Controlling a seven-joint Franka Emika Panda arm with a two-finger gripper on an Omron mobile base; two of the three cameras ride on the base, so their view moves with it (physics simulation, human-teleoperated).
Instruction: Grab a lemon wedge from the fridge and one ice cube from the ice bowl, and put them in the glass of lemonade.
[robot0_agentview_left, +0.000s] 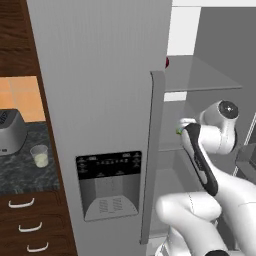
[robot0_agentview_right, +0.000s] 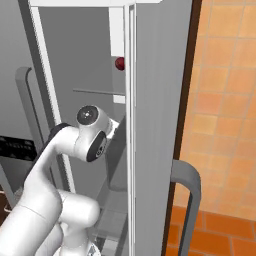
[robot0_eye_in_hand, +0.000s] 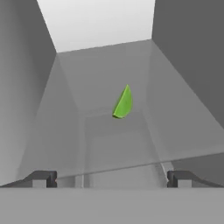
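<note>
Spread wide and grasping nothing, the gripper (robot0_eye_in_hand: 112, 178) is seen in the hand view with one dark fingertip (robot0_eye_in_hand: 41, 178) at 8 o'clock and the other at 4 o'clock. Between and beyond them, at about 12 o'clock from the gap, the lemon wedge (robot0_eye_in_hand: 123, 103) is found on a clear shelf (robot0_eye_in_hand: 100, 144) inside the fridge (robot0_agentview_left: 100, 90), well apart from both fingertips, its point turned upward. In the left base view the white arm (robot0_agentview_left: 200, 155) is reached into the open fridge compartment. A small dark red fruit (robot0_agentview_right: 119, 63) is seen on a higher shelf. At 9 o'clock in the left base view, the glass of lemonade (robot0_agentview_left: 39, 156) is stood on the dark counter (robot0_agentview_left: 20, 172), just beside a toaster (robot0_agentview_left: 11, 131).
</note>
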